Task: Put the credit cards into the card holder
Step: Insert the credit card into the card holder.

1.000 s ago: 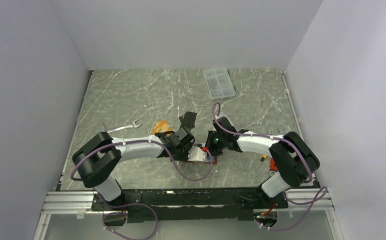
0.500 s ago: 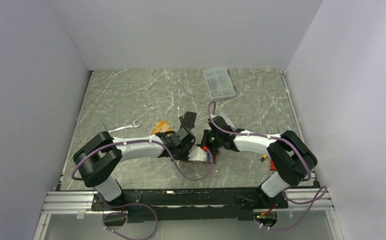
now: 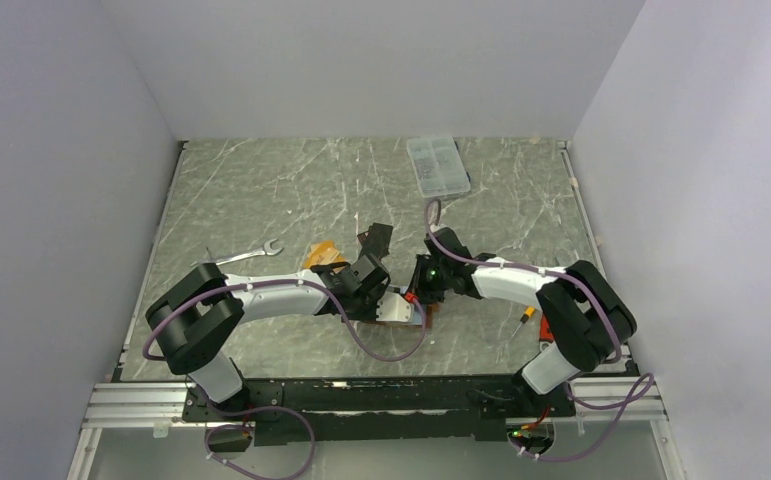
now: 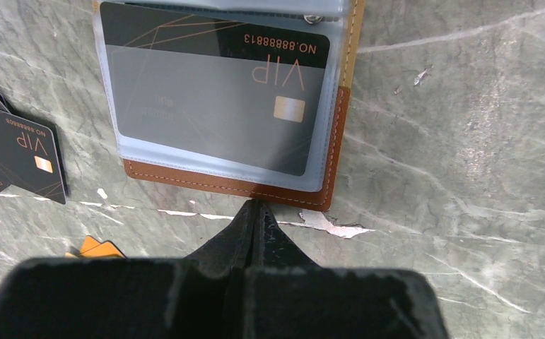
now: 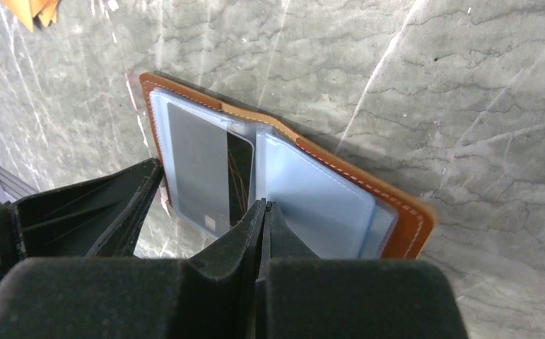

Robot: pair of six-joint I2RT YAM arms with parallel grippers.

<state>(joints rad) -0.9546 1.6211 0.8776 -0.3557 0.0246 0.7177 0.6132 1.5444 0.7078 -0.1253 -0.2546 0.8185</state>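
One black card (image 4: 206,99) sits in a pale pocket of the open card holder (image 4: 220,182), which lies flat on the counter (image 4: 467,141) in the upper part of the left wrist view. A dark strip of the card shows at the pocket mouth, so it may not be fully seated. The left tool (image 4: 255,212) is clenched on nothing, its tip at the holder's leather edge. The right tool (image 5: 264,210) is likewise clenched and empty, poised over the holder's middle fold. Left to do: the loose black cards (image 4: 18,145) at the left of the left wrist view and the orange cards (image 4: 94,246) below them. I judge the task begun, not yet half done.
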